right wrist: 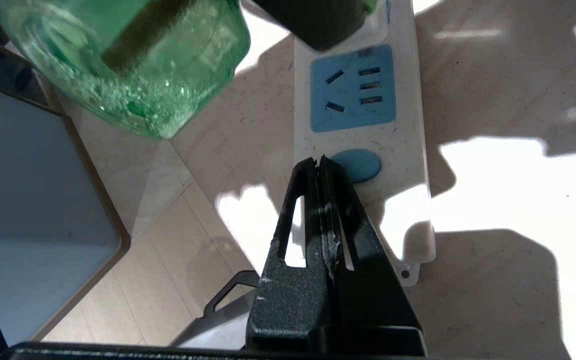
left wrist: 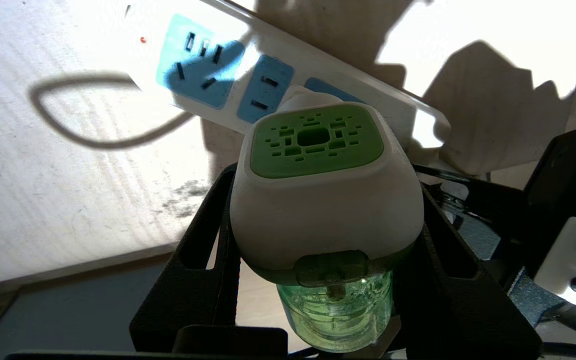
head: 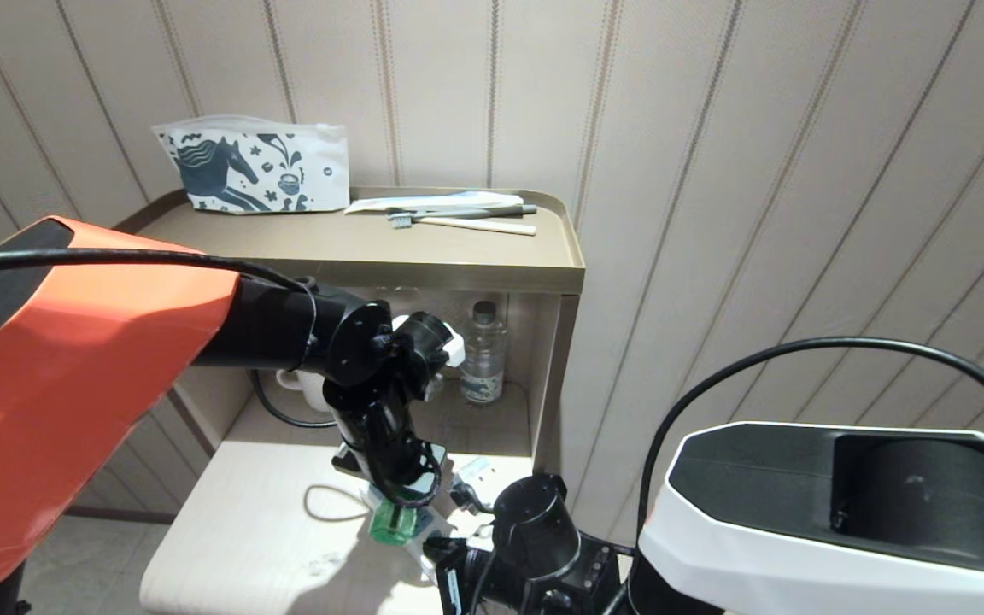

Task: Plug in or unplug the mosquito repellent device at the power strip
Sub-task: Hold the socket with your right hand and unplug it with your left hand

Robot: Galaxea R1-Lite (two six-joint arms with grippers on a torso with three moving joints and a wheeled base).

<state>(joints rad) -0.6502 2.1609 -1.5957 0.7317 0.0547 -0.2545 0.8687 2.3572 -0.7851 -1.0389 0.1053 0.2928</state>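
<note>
My left gripper (left wrist: pixel 325 187) is shut on the mosquito repellent device (left wrist: pixel 318 210), with a black finger on each side of its white cap. The green bottle (right wrist: pixel 133 65) hangs below the cap. The device is off the power strip (left wrist: pixel 195 65), held in the air above it; the plug pins are hidden. In the head view the device (head: pixel 396 521) shows under the left wrist above the pale table. My right gripper (right wrist: pixel 319 161) is shut and empty, its tips on the power strip (right wrist: pixel 363 137) beside the round blue button (right wrist: pixel 357 165).
The strip's white cord (left wrist: pixel 93 142) loops across the table (head: pixel 253 547). Behind stands a cabinet (head: pixel 492 278) with a clear water bottle (head: pixel 483 352) and a white cup (head: pixel 308 389) in its shelf. A printed pouch (head: pixel 257 166) and toothbrushes (head: pixel 458 220) lie on top.
</note>
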